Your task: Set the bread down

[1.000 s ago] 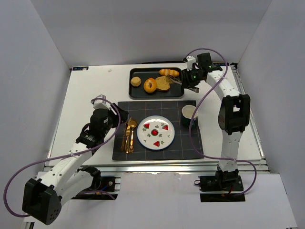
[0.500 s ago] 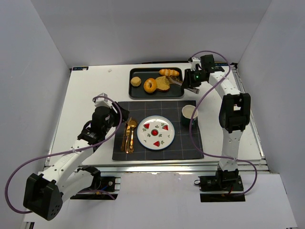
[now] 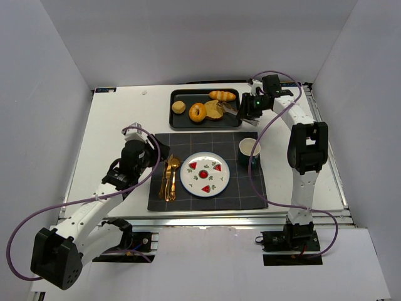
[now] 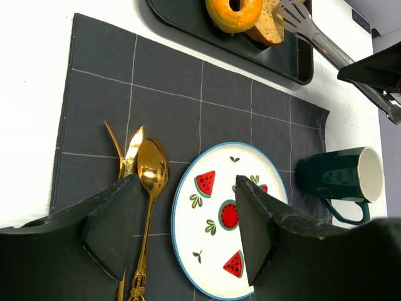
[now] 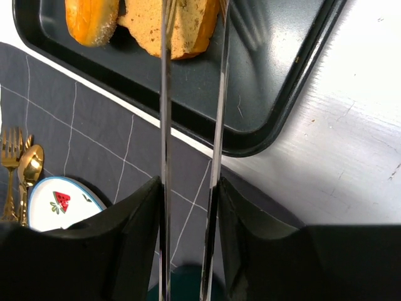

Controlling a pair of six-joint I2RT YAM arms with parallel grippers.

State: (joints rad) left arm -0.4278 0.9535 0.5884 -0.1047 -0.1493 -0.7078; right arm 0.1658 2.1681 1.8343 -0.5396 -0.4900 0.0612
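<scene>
A brown bread slice [image 3: 215, 110] lies in the black tray [image 3: 188, 122], leaning against a glazed ring-shaped bread [image 3: 198, 112]. My right gripper [image 3: 249, 108] is shut on a pair of metal tongs [image 3: 230, 108]. In the right wrist view the two tong arms [image 5: 165, 125] run from between the jaws [image 5: 188, 194] up to the slice [image 5: 182, 25]; the tips are cut off by the frame edge. My left gripper [image 3: 160, 153] hangs open over the placemat, near its back left corner, just behind the gold cutlery, holding nothing.
The tray also holds a small round bun [image 3: 179, 107] and a twisted roll [image 3: 222, 95]. On the dark placemat [image 3: 188, 141] are the watermelon plate [image 3: 204, 174], gold cutlery [image 3: 170, 177] and a green mug [image 3: 249, 150]. White walls close in the table.
The right jaws have eased apart a little, letting the tong arms spread, and the right wrist shifted slightly. The left arm moved a little, then held still.
</scene>
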